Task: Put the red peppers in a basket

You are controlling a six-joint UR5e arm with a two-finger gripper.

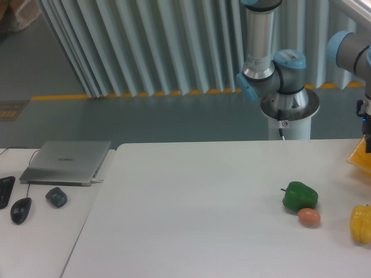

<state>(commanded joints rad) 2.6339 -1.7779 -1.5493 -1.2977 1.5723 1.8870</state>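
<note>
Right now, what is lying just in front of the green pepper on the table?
An egg sits against the green pepper on its camera side. No red pepper shows near them; the table beyond the right edge is out of frame.
</note>
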